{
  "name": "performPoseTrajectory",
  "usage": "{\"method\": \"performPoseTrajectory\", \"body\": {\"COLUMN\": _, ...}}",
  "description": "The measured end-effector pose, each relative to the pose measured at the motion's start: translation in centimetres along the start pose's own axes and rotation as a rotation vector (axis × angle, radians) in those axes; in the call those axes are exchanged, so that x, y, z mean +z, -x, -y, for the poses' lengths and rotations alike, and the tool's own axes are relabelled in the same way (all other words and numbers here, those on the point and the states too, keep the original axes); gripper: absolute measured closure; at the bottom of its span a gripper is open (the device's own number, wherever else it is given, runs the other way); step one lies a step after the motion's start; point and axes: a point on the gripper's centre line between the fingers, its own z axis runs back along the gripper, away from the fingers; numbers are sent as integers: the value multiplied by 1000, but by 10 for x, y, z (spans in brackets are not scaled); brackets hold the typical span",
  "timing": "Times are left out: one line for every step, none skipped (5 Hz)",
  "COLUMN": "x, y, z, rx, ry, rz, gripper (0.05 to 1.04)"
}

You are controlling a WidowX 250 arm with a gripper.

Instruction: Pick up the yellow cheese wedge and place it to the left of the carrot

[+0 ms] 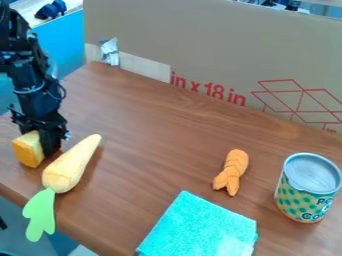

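A black two-finger pincer (50,146) is touching a yellow-orange block (27,149) on the brown wooden surface (151,132); whether it is clamping, one cannot tell. A pale-yellow toy carrot (70,166) is lying just beside, green top overhanging the edge, where a sideways bump could topple it.

Wooden table (150,135), toy carrot (71,166), orange toy (232,171), turquoise cloth (200,228), can (307,190)

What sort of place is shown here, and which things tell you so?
Probably a robotics lab or test workspace: a black robot arm stands over a wooden table, toy-like food such as the carrot lies there, and a cardboard panel walls the back.
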Motion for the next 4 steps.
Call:
{"method": "performPoseTrajectory", "body": {"x": 0, "y": 5, "z": -5, "rx": 44, "ry": -17, "rz": -24, "gripper": 307}}
{"method": "performPoseTrajectory", "body": {"x": 11, "y": 7, "z": -9, "rx": 87, "ry": -33, "rz": -6, "gripper": 89}}
{"method": "performPoseTrajectory", "body": {"x": 31, "y": 4, "z": -7, "rx": 137, "ry": -22, "rz": 88, "gripper": 76}}
{"method": "performPoseTrajectory", "body": {"x": 62, "y": -4, "z": 6, "rx": 130, "ry": -3, "rz": 184, "gripper": 79}}
